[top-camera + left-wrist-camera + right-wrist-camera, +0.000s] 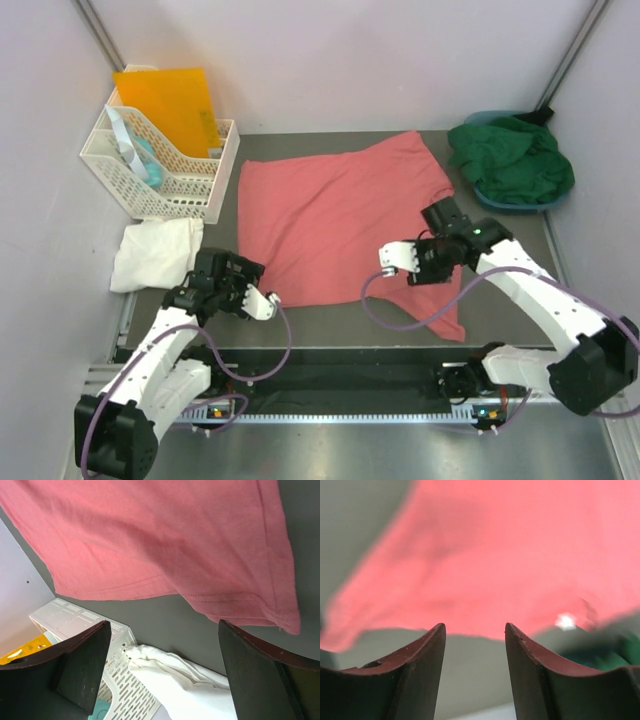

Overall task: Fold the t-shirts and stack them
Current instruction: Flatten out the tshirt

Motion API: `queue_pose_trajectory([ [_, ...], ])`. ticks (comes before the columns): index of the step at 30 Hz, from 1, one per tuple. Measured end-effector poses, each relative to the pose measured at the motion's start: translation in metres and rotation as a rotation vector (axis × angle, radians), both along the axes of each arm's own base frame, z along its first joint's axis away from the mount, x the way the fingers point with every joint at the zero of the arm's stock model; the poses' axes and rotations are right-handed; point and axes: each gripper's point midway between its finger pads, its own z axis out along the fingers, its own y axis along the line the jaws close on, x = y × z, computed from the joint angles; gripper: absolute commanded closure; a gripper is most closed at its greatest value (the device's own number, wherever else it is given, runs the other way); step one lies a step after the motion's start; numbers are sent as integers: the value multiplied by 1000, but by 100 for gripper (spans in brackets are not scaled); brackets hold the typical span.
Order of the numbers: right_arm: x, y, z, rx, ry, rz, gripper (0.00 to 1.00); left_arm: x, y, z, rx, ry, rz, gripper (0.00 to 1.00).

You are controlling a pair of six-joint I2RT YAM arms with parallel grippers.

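Dark fingers (pixel 85 670) of the left gripper (pixel 165 625) fill the bottom of its own view. They are spread wide with nothing between them, just beside the near left corner of the pink t-shirt (pixel 330 215). The right gripper (pixel 474 626) is apart too, holds nothing, and hovers over the shirt's near right part. The pink shirt lies spread on the grey table (pixel 330 325), a bit bumpy, with one end trailing toward the arms. The green t-shirt (pixel 515 160) sits bunched in a blue tub (pixel 497 203) at the far right. The white t-shirt (pixel 155 252) lies folded beside the basket (pixel 150 180). I think the pink cloth is light, soft and floppy, so it will sag and slide. The stitched hem at a corner looks like a good place to pinch.
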Motion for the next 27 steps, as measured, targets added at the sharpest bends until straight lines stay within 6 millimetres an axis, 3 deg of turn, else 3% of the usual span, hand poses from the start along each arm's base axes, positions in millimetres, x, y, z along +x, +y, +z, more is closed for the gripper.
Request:
queue_pose_trajectory([
  [3,-29,8,-41,-24,155,3,53,4,-1,2,-12,-13,11,9],
  [6,-51,10,-69,-38,238,-25,54,8,-1,5,-20,-30,16,9],
  [15,-64,29,-91,38,274,-98,53,13,2,13,-18,-75,44,9],
  [19,-71,28,-104,45,297,-131,52,16,4,14,-18,-86,57,9],
  [27,-67,34,-115,68,309,-177,52,18,8,12,-8,-80,84,10],
])
